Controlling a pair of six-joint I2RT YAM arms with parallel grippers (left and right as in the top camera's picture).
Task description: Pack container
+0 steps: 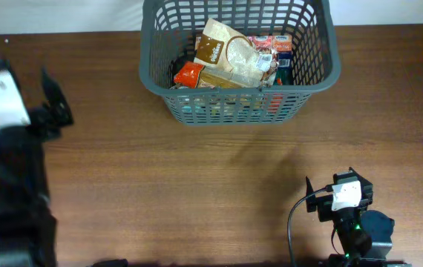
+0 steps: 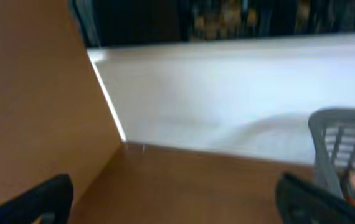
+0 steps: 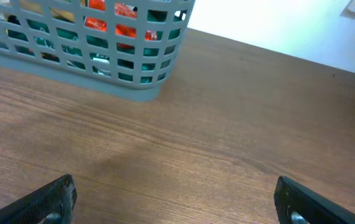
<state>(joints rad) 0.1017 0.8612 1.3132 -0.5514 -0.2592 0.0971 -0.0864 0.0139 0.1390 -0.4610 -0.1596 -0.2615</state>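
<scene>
The container (image 1: pixel 159 81) is a dark grey lattice basket at the table's back middle, holding several grocery packets, among them a brown and cream bag (image 1: pixel 230 53) and an orange packet (image 1: pixel 188 74). Its corner shows in the right wrist view (image 3: pixel 143 93) and its edge in the left wrist view (image 2: pixel 327 143). My left gripper (image 2: pixel 174 202) is open and empty at the far left of the table, blurred in the overhead view (image 1: pixel 52 107). My right gripper (image 3: pixel 174 202) is open and empty over bare wood near the front right (image 1: pixel 330 194).
The brown wooden table (image 1: pixel 197 185) spreads between both arms and the basket. A white wall or surface lies beyond the table's back edge (image 2: pixel 227 106). The left arm's body (image 1: pixel 4 148) covers the table's left edge.
</scene>
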